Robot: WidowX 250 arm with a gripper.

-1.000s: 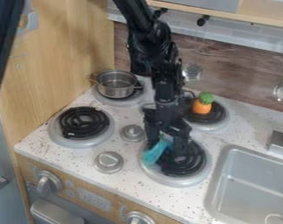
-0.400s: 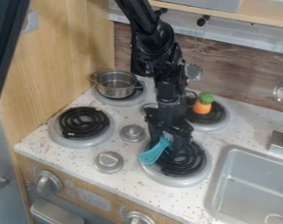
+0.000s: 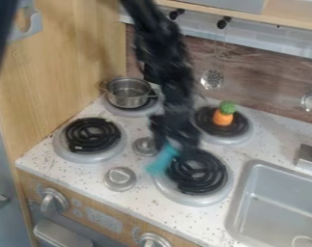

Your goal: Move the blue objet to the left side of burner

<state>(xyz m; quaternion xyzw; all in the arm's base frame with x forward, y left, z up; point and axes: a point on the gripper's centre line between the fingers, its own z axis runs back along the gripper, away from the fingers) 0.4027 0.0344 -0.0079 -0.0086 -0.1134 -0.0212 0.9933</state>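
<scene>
Jaws of black two-finger gripper (image 3: 173, 145) were nearly closed, apparently w/ upper end of teal spoon-like object (image 3: 162, 160) pinched, tilted nr L rim of front-R black-coil burner (image 3: 206, 179); prob. light, stiff, slick plastic, so narrow end suited gripping.

The blurred gripper (image 3: 173, 147) held the blue object (image 3: 161, 161) at the edge of a front burner (image 3: 198, 174). A metal pot (image 3: 128, 93) sat on one back burner (image 3: 137, 112), a toy carrot (image 3: 223, 117) on the other back burner (image 3: 234, 130).
</scene>
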